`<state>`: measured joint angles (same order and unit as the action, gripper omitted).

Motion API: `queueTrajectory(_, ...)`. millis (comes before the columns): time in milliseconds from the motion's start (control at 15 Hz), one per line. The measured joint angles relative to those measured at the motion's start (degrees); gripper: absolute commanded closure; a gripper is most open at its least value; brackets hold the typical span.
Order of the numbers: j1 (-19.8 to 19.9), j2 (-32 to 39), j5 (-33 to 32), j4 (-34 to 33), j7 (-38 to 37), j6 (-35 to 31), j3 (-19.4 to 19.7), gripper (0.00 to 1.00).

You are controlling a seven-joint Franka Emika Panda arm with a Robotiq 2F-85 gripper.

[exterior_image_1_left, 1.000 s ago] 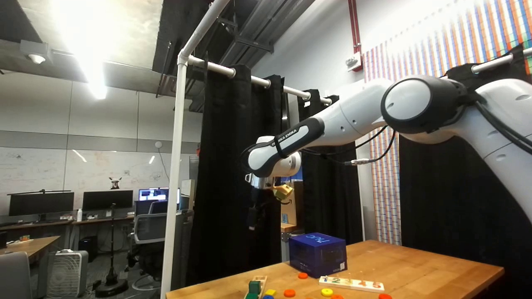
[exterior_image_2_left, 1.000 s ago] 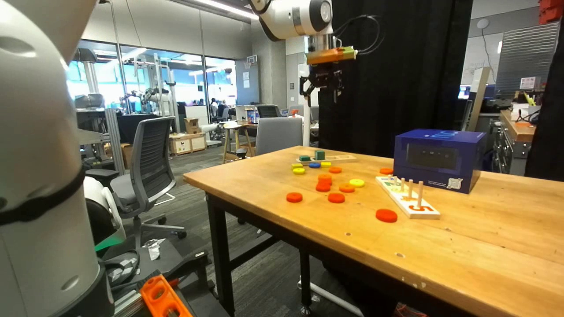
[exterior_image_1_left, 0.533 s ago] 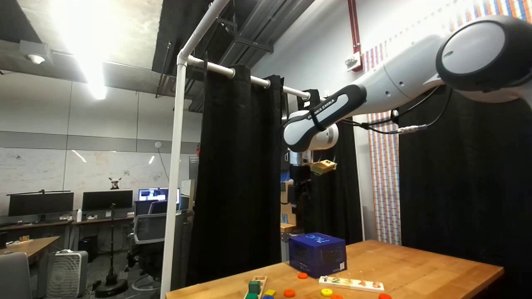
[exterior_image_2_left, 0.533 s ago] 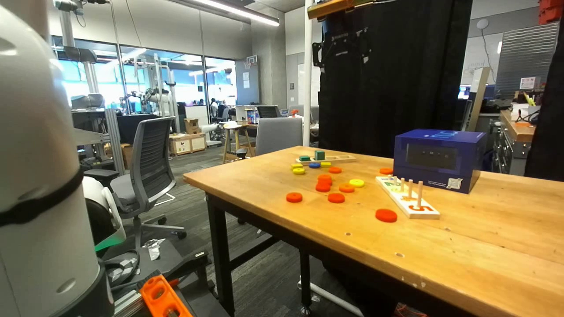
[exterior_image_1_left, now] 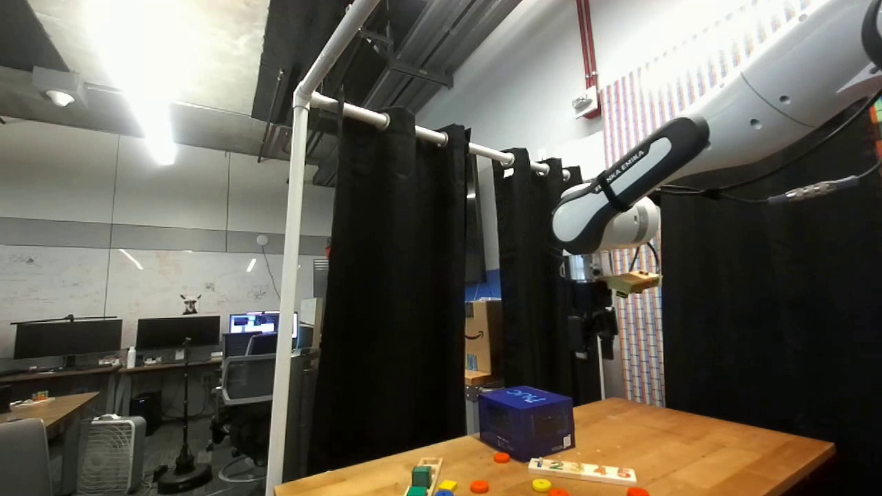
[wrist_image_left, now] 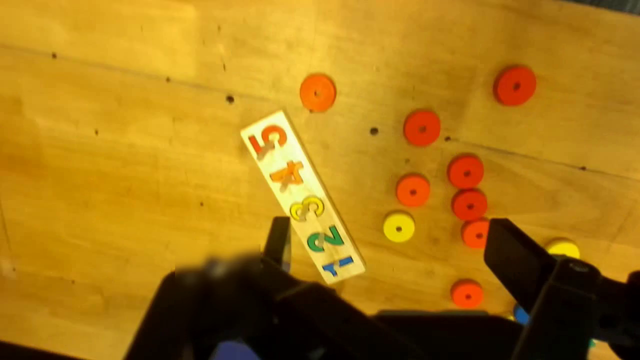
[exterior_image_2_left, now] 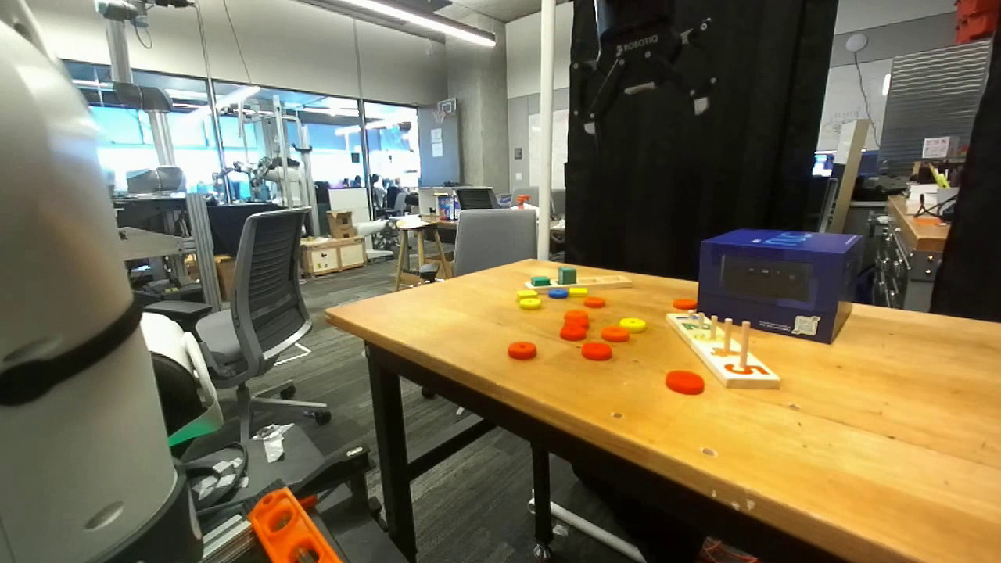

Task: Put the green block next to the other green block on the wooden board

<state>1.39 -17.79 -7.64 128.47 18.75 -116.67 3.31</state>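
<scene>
Two green blocks sit close together on a narrow light wooden tray (exterior_image_2_left: pixel 614 282) in both exterior views: a taller one (exterior_image_2_left: pixel 567 275) and a lower one (exterior_image_2_left: pixel 540 281). The taller block (exterior_image_1_left: pixel 422 475) and the lower one (exterior_image_1_left: pixel 417 491) show at the bottom edge of an exterior view. The wooden board (exterior_image_2_left: pixel 860 422) is the narrow light tray beneath the green blocks. My gripper (exterior_image_2_left: pixel 645 117) is open and empty, high above the table. In the wrist view my gripper (wrist_image_left: pixel 390 227) has its fingers wide apart over a number board and rings. Only a sliver of green shows at the lower right there.
A dark blue box (exterior_image_2_left: pixel 778 285) stands at the back. A numbered peg board (exterior_image_2_left: pixel 723 352) with upright pegs lies in front of it. Several red-orange rings (exterior_image_2_left: pixel 597 352), yellow rings (exterior_image_2_left: pixel 633 324) and a blue piece (exterior_image_2_left: pixel 557 294) lie around. A black curtain (exterior_image_1_left: pixel 389 310) hangs behind.
The arm and open gripper have swung rightward in both exterior views, away from the tray with the green blocks. The gripper looks larger and higher in an exterior view. The blocks have not moved.
</scene>
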Motion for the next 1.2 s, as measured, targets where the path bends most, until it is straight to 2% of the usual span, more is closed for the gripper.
queueTrajectory(200,1.64,-4.88,0.00,7.48,0.00,0.27,2.97,0.00)
queueTrajectory(467,2.29,-11.27,-0.04,13.54,-0.02,3.61,3.52,0.00)
queueTrajectory(933,1.03,-22.49,1.04,16.94,-0.36,11.95,3.28,0.00)
queueTrajectory(1200,0.82,-25.93,2.36,17.80,-1.56,14.54,3.28,0.00)
